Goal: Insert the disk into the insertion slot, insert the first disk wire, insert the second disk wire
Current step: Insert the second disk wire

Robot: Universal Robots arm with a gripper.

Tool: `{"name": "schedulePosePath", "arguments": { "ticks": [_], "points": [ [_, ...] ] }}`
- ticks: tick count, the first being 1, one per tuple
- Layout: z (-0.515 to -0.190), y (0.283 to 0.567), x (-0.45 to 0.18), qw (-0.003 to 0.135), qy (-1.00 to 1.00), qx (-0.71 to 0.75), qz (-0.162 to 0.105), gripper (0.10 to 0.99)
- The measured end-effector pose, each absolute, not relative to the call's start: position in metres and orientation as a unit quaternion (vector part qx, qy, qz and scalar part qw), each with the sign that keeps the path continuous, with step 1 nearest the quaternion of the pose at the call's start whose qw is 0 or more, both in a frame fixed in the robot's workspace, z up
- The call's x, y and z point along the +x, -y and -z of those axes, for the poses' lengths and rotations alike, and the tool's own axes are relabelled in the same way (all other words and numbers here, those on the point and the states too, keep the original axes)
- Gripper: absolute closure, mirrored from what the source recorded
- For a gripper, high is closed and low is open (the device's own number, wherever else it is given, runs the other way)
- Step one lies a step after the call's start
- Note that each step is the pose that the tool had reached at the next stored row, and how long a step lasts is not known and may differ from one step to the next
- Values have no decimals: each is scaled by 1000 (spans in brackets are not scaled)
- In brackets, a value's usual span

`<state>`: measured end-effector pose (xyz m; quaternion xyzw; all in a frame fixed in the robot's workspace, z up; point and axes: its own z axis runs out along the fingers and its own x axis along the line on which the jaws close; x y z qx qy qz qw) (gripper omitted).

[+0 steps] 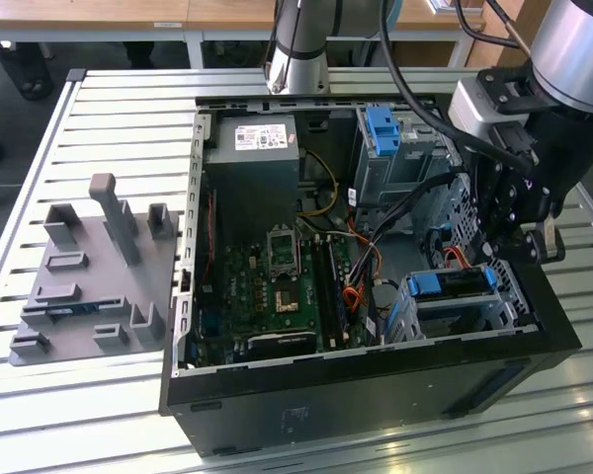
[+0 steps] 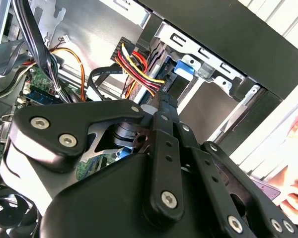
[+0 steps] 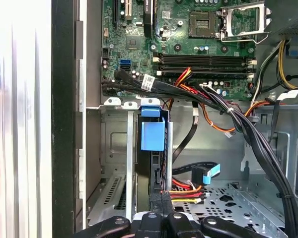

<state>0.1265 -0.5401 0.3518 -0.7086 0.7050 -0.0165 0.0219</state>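
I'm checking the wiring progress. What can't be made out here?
First wrist view: where the red-yellow wires end, behind the gripper.
Second wrist view: a hand, blurred, cut by the edge.
Exterior view: whether any wire is plugged into the disk; too small.

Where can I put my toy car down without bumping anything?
Bare table slats lie free between the grey fixture plate and the table's far edge, on the exterior view's left of the computer case. Inside the case it is crowded: cables and the disk.
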Motion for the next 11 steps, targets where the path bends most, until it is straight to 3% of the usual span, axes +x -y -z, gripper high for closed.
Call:
{"name": "schedulePosePath", "arguments": {
  "ticks": [11],
  "points": [
    [-354,540,126,22,-705,-709,17,980]
  ]
}}
